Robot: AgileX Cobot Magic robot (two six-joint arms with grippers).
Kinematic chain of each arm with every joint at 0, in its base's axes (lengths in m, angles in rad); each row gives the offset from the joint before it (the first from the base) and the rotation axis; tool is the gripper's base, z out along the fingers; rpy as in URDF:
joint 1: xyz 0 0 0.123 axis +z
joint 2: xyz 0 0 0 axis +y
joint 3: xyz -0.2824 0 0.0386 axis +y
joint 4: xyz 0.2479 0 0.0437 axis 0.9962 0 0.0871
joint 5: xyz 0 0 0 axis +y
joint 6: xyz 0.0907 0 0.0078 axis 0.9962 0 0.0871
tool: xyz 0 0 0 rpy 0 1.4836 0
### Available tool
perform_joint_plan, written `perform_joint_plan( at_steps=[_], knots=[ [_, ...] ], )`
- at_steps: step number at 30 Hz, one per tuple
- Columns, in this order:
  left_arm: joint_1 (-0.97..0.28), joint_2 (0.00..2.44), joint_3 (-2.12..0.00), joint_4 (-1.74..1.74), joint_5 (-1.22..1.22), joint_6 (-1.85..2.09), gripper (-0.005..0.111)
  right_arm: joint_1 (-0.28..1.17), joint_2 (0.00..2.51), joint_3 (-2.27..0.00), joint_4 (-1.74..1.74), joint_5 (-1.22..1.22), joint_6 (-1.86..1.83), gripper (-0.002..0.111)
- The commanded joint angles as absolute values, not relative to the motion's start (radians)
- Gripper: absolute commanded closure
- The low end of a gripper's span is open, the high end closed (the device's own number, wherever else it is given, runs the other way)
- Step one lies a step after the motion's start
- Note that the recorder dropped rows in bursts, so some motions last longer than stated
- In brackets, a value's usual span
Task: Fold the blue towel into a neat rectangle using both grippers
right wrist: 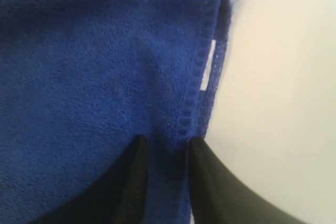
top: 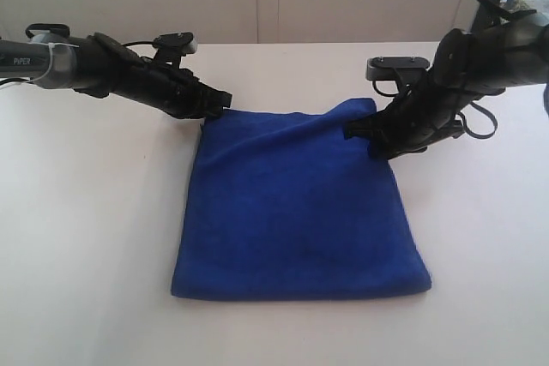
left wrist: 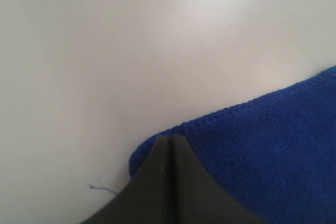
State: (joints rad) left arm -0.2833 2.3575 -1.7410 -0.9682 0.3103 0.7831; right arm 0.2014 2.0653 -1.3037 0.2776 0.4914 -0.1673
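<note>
- The blue towel [top: 296,212] lay in the middle of the frame on the white table [top: 86,237]. It was doubled over into a rough square, with its folded edge toward the bottom of the frame.
- Its upper edge was uneven, and the upper right corner stood higher than the rest.
- The left gripper [top: 225,102] reached in from the upper left of the frame and met the towel's upper left corner.
- In the left wrist view its fingers [left wrist: 157,171] were pressed together over that corner [left wrist: 152,148], leaving only a hairline seam between them. I could not tell whether any cloth was caught there.
- A loose blue thread [left wrist: 100,187] lay on the table just beside that corner.
- The right gripper [top: 353,130] came in from the upper right of the frame, at the towel's upper right edge.
- In the right wrist view its fingers [right wrist: 134,177] stood slightly apart, open around the stitched hem [right wrist: 191,98], which filled the gap between them.
- A narrow blue loop [right wrist: 220,51] ran along that hem, with a sliver of white showing through it.
</note>
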Motion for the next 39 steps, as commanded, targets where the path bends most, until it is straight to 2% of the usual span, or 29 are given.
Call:
perform_joint_plan(
  at_steps=[1,39],
  knots=[
    [-0.281,2.384,-1.724,-0.910,0.333,0.777,0.107,0.199,2.040,-1.305,0.279,0.489,-0.179,0.081],
    [-0.281,2.384,-1.724,-0.910,0.335,0.777,0.107,0.199,2.047,-1.305,0.326,0.542,-0.177,0.081]
  ],
)
